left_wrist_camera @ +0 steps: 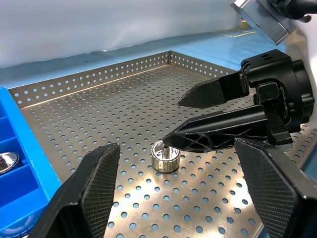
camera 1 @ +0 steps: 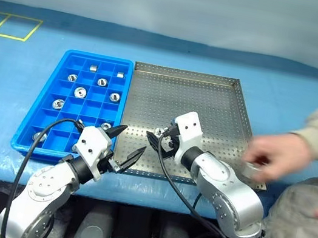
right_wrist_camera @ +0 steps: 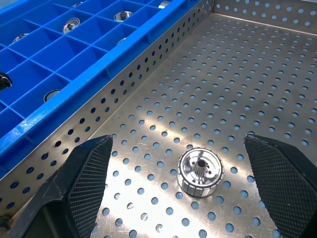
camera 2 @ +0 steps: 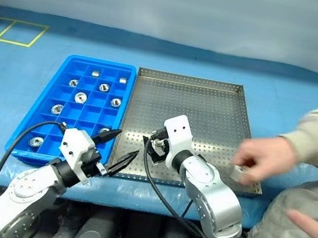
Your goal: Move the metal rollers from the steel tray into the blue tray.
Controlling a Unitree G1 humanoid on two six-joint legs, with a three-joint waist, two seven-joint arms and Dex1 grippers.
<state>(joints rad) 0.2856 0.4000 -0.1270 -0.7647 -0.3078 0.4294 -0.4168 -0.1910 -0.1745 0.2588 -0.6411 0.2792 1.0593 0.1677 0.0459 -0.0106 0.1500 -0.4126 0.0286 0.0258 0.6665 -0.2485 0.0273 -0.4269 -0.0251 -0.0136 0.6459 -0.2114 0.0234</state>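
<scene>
One metal roller [right_wrist_camera: 199, 172] stands on the perforated floor of the steel tray [camera 1: 211, 103], near its front left. My right gripper [camera 1: 158, 138] is open, low over the tray, with this roller [left_wrist_camera: 165, 157] just ahead of its spread fingers and one fingertip close to its top. My left gripper [camera 1: 133, 139] is open and empty, hovering by the front corner where the steel tray meets the blue tray [camera 1: 32, 140]. Several rollers [camera 1: 80, 91] lie in separate compartments of the blue tray.
A person's hand [camera 1: 276, 155] reaches in from the right over the steel tray's near right corner, holding a small silver piece [camera 1: 253, 170]. Both trays rest side by side on a blue table cover [camera 1: 177, 48], with yellow tape marks at the far corners.
</scene>
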